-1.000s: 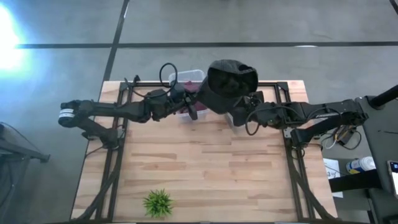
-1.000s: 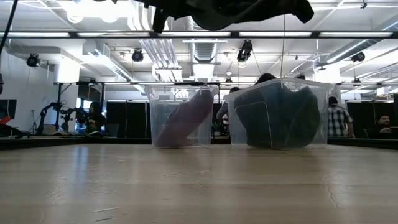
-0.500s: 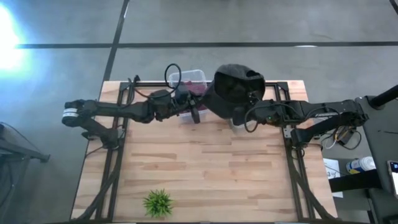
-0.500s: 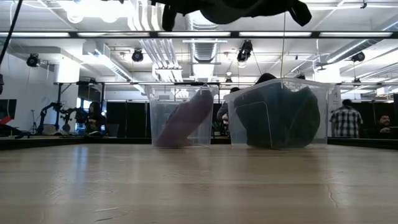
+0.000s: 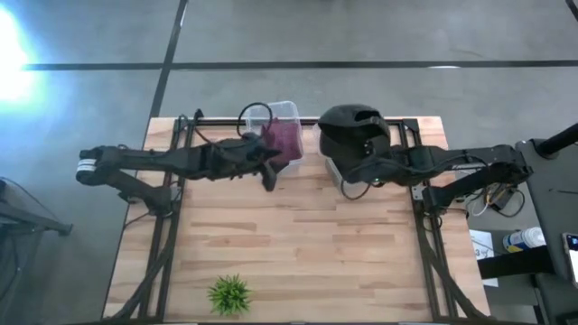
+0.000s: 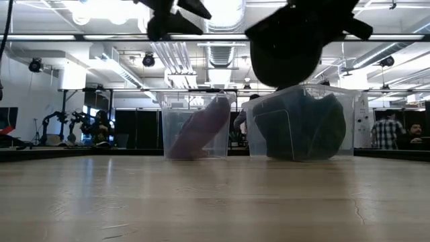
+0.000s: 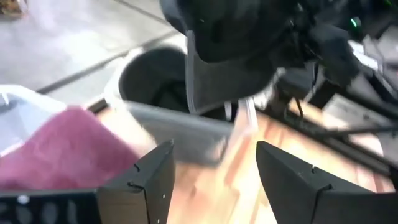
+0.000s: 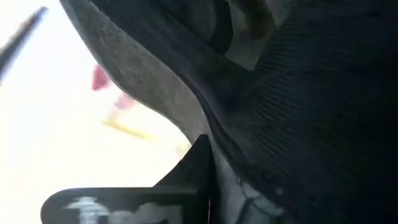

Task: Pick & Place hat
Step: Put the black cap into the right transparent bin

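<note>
A black hat hangs in the air over the right clear bin, which has dark cloth inside. My right gripper is shut on the hat. My left gripper is open with nothing between its fingers. It stands up in the air left of the hat, near the left clear bin. That bin holds a pink hat leaning against its wall. In the low view the black hat sags a little above the right bin's rim. My right gripper holds the black hat by its edge on the side toward the right arm, coming in slanted downward from the table's right. In the right wrist view only one finger shows against the dark fabric. The hat hangs clear of the bin, its brim drooping.
Both bins stand side by side at the table's far edge. A small green plant sits near the front left. The bare wooden tabletop lies between them. People stand in the room beyond the table.
My left gripper has opened, let go of the black hat and drawn back toward the table's front. My right gripper has shut on the hat. The hat, earlier held by the left gripper, has moved right and now hangs lower, from the right gripper alone, above the right bin.
</note>
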Tool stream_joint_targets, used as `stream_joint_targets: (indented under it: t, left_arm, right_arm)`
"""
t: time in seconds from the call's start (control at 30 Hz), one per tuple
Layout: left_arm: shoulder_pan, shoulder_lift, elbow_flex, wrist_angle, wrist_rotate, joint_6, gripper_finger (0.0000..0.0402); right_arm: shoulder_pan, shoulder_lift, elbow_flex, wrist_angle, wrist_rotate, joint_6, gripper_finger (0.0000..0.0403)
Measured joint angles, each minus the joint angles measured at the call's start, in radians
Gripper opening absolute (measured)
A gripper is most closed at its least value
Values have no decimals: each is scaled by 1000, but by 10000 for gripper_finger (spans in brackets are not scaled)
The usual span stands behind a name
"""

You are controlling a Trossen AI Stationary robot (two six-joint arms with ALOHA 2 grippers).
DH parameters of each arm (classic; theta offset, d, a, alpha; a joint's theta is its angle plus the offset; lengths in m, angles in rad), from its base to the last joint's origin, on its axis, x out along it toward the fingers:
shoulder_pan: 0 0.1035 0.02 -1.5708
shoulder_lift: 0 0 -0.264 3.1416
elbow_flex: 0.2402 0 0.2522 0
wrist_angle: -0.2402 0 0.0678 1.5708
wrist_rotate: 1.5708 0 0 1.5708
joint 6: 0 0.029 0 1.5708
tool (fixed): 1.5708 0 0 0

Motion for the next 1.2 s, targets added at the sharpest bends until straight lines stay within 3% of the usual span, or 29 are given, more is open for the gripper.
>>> stream_joint_targets:
  t: [0.3, 0.47, 0.7, 0.93, 1.2]
  left_arm:
    - [-87, -43, -12, -57, -132, -19, 218]
    - [-106, -42, -16, -83, -147, -39, 218]
    - [-114, -42, -18, -120, -161, -49, 218]
    - [-114, -42, -18, -121, -161, -48, 218]
    - [-126, -42, -18, -126, -160, -48, 218]
  right_arm:
    - [-63, 176, -1, -110, 60, 110, 13]
    - [-67, 243, 7, -156, 56, 160, 13]
    - [-98, 356, -9, -202, -180, 98, 16]
    - [-98, 379, 17, -201, -243, 32, 75]
    - [-97, 231, 59, -204, -295, -52, 158]
